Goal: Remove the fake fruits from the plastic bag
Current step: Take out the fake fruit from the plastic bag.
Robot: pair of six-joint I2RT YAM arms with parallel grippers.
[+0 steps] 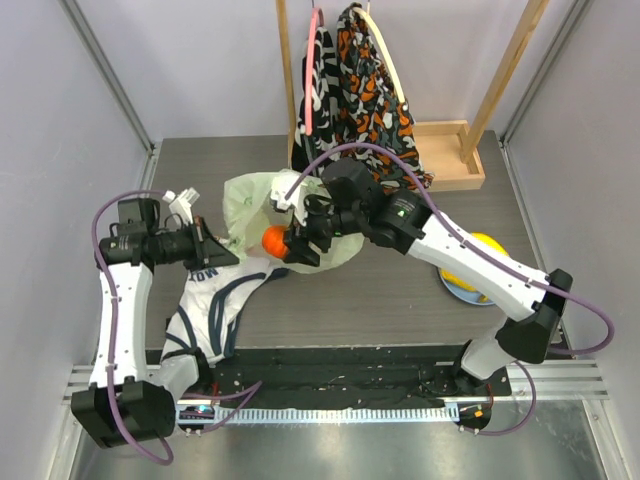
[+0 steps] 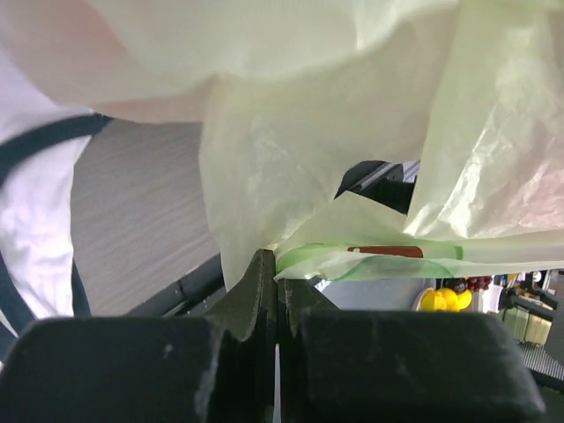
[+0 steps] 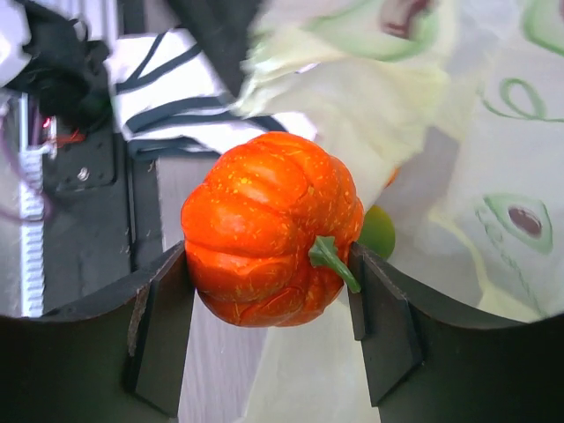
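Observation:
An orange ribbed fake fruit (image 3: 264, 220) with a green stem sits between the pads of my right gripper (image 3: 269, 269), which is shut on it just over the mouth of the plastic bag (image 3: 476, 132). A small green piece (image 3: 380, 232) shows behind it, inside the bag. From above, the orange fruit (image 1: 273, 240) is at the bag's (image 1: 250, 200) near edge with the right gripper (image 1: 292, 243) on it. My left gripper (image 2: 278, 264) is shut on a fold of the bag (image 2: 308, 167) and holds it up at the left side (image 1: 222, 250).
A white garment with navy stripes (image 1: 212, 300) lies under the left arm. A plate (image 1: 452, 283) with yellow fruit (image 1: 478, 260) lies at the right. Patterned cloths (image 1: 360, 90) hang on a wooden rack (image 1: 450, 155) at the back.

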